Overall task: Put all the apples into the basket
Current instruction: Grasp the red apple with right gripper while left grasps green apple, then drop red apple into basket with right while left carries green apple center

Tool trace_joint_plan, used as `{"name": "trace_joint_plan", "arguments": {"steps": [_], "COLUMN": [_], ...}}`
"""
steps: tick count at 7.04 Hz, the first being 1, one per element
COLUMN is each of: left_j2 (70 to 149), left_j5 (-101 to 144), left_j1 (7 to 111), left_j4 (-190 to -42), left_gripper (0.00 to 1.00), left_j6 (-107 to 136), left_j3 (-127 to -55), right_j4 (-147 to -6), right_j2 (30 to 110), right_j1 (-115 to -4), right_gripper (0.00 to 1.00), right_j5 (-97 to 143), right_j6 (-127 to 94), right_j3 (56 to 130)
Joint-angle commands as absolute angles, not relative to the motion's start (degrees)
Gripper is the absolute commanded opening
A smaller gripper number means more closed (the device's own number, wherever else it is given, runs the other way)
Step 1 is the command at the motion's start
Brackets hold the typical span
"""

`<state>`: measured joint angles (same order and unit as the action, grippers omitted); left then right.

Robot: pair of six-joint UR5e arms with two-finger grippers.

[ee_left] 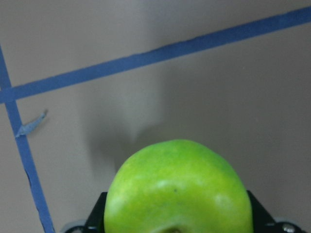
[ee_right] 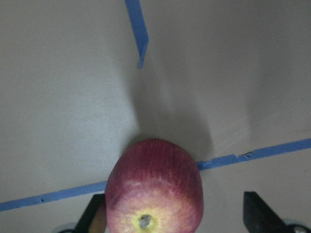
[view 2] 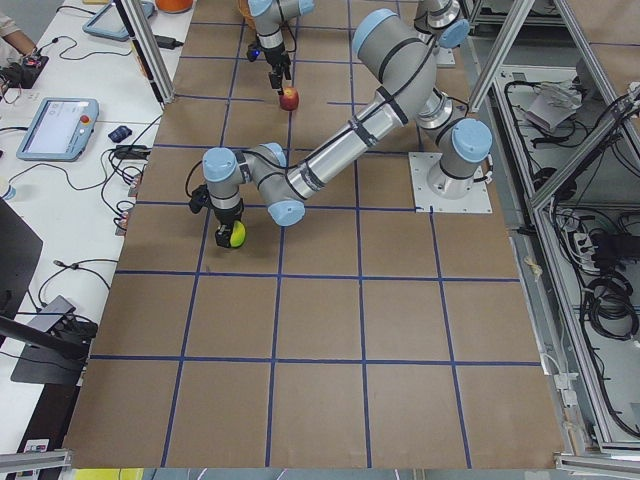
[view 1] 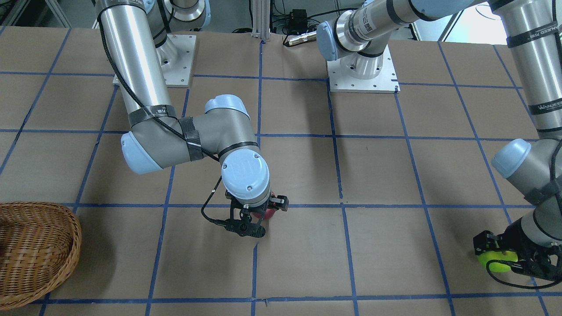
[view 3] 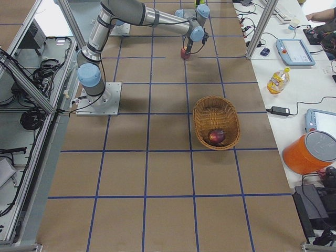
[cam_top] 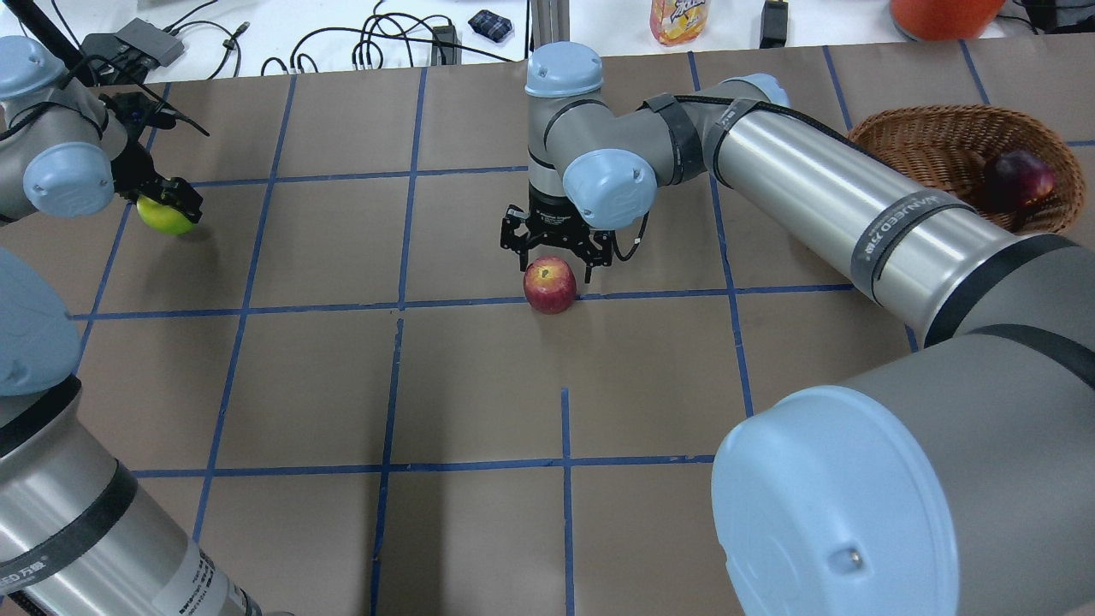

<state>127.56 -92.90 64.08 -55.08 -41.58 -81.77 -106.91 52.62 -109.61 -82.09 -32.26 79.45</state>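
Observation:
The red apple (cam_top: 551, 286) with a yellowish stem dimple sits on the table at a blue tape line. My right gripper (cam_top: 556, 265) hangs right over it, open. In the right wrist view one finger (ee_right: 95, 216) touches the apple (ee_right: 154, 187) and the other (ee_right: 260, 216) stands apart. My left gripper (cam_top: 168, 205) is shut on the lime green apple (cam_top: 164, 216), which fills the left wrist view (ee_left: 177, 189), low over the table at the far left. The dark maroon apple (cam_top: 1018, 178) lies in the wicker basket (cam_top: 932, 120) at the far right.
A drink bottle (cam_top: 676, 17), an orange container (cam_top: 941, 13) and cables lie on the white bench beyond the table's far edge. The two arm bases (view 1: 364, 74) (view 1: 160, 66) stand at the robot's side. My right arm's long forearm (cam_top: 855, 214) runs between the red apple and the basket.

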Motion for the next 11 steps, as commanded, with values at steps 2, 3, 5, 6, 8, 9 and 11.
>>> {"name": "trace_joint_plan", "arguments": {"steps": [2,3,5,6,8,9,11], "left_j2": [118.7,115.8,110.8,109.8,112.2,113.8,119.0], "left_j5": [-92.8,-92.8,-92.0,-91.9,-91.9,-91.8,-88.7], "left_j1": [72.4,75.5,84.6,89.3,98.2,103.3,111.9], "left_j4": [-67.6,-70.7,-71.1,-69.4,-64.1,-61.8,-56.2], "left_gripper": [0.28,0.24,0.23,0.23,0.23,0.23,0.23], "left_j6": [-33.4,-27.1,-13.1,-4.1,7.9,13.6,18.3], "left_j3": [-84.1,-85.6,-91.5,-93.2,-93.7,-93.8,-93.9], "right_j4": [-109.8,-110.3,-109.8,-107.5,-99.0,-95.7,-95.0], "right_j2": [49.9,49.8,51.4,54.5,61.0,63.5,64.3], "right_j1": [-110.9,-110.9,-110.5,-108.6,-96.2,-88.5,-75.2], "right_gripper": [1.0,0.66,0.0,0.0,0.0,0.0,0.0], "right_j5": [-79.8,-79.7,-82.2,-83.3,-85.8,-87.3,-93.3], "right_j6": [-32.4,-32.5,-32.3,-31.8,-27.4,-17.7,3.0], "right_j3": [79.5,79.4,78.5,78.1,77.5,76.9,76.2]}}
